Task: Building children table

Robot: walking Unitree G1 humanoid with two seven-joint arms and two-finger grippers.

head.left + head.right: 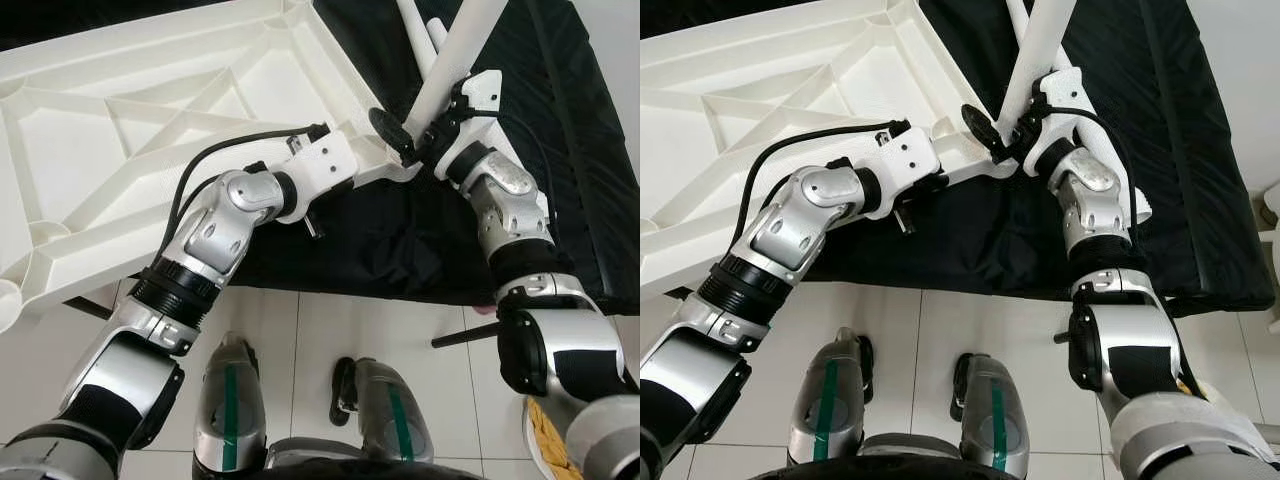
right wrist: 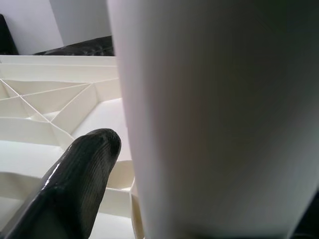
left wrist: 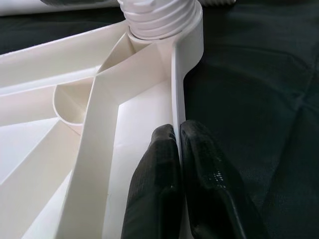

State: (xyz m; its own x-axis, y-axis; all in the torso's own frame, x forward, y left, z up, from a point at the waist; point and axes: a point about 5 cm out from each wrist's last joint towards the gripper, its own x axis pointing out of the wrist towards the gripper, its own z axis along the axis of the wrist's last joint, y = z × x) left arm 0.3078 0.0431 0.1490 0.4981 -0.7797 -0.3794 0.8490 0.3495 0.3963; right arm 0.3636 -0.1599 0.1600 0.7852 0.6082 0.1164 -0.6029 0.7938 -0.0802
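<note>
- Tabletop: white plastic ribbed tabletop [image 1: 120, 150] lies upside down (ribs facing up), occupying the 9 to 12 o'clock region of the head views, partly on a black fabric-covered surface [image 1: 560, 140].
- Left gripper [image 3: 178, 149]: both black fingers are pinched onto the thin outer rim wall of the tabletop, one finger on each side, near the corner socket.
- Leg: white round plastic table leg [image 1: 455, 65] stands tilted at the 1 o'clock area, its threaded end [image 3: 159, 15] seated at the corner socket.
- Right gripper [image 1: 415, 140]: clamped around the lower part of the leg; one black fingertip [image 2: 87, 164] sits beside the leg surface.
- Floor: white tiled floor [image 1: 330, 330] lies at 6 o'clock.
</note>
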